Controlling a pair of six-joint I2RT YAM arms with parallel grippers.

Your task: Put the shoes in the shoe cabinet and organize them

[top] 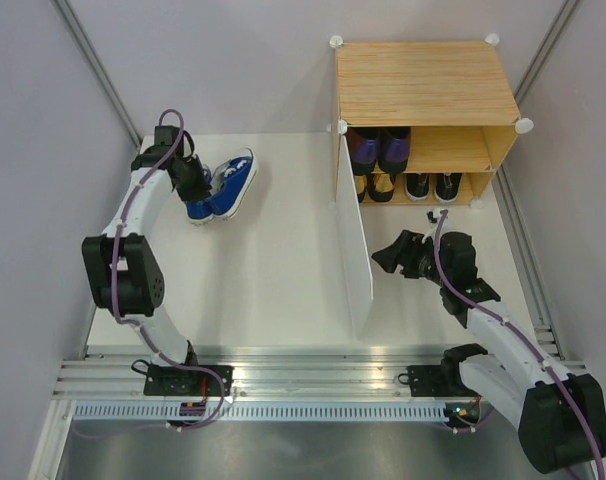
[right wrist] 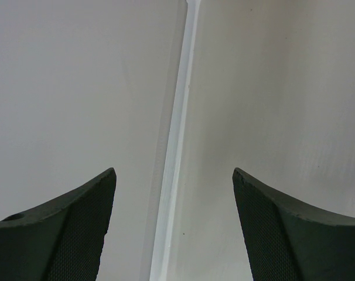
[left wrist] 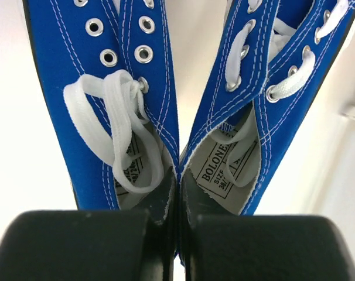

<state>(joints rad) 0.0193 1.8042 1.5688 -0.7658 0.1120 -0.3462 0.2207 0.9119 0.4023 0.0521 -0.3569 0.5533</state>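
A pair of blue sneakers (top: 228, 185) with white laces hangs in the air above the far left of the table. My left gripper (top: 197, 183) is shut on them. In the left wrist view my left gripper (left wrist: 178, 196) pinches the two sneakers' (left wrist: 136, 76) inner heel walls together, one finger inside each shoe. The shoe cabinet (top: 423, 80) stands at the far right with its white door (top: 355, 250) swung open toward me. Dark purple shoes (top: 378, 148) are on its upper shelf, black shoes (top: 431, 186) on the lower, something gold (top: 360, 186) beside them. My right gripper (top: 388, 255) is open and empty, facing the door's edge (right wrist: 176, 134).
The open door panel stands upright between the two arms, reaching from the cabinet's left corner toward the near edge. White walls close in the table on the left, back and right. A metal rail (top: 313, 375) runs along the near edge.
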